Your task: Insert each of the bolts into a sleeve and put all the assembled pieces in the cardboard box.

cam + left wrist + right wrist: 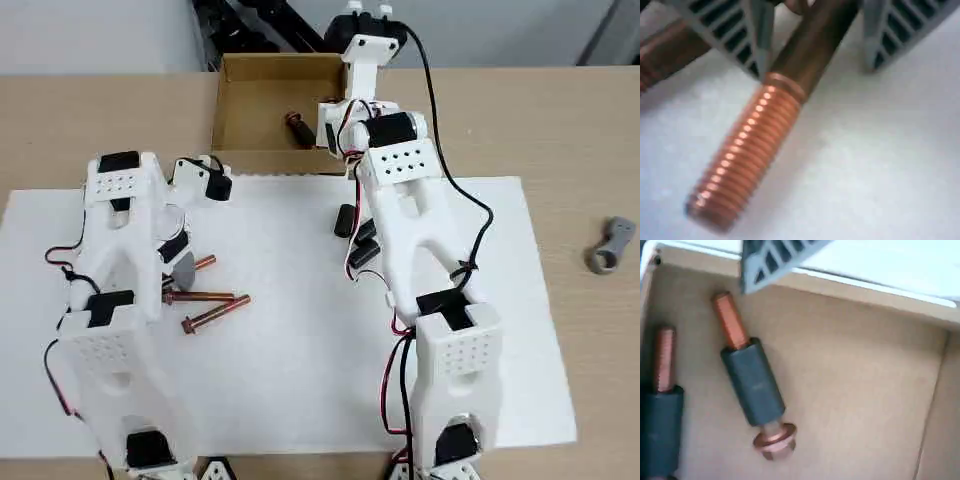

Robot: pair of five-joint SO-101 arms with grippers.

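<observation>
One bolt [750, 150] sits within the left gripper [817, 67]; closure cannot be confirmed. A partial hold risks dropping it short of a sleeve [345, 219].

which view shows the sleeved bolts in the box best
The right wrist view: both sleeved bolts lie on the box floor. The high view catches one end beside an arm; the left wrist view faces a bare bolt.

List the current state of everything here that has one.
Brown cardboard box: open-topped, holding two assembled pieces.
Copper bolts in black sleeves: assembled, lying in the box.
Loose copper bolts: three, unsleeved, on the white paper.
Black cylindrical sleeves: without bolts, on the paper.
Left tool: around one bolt's shank.
Right tool: over the box.
</observation>
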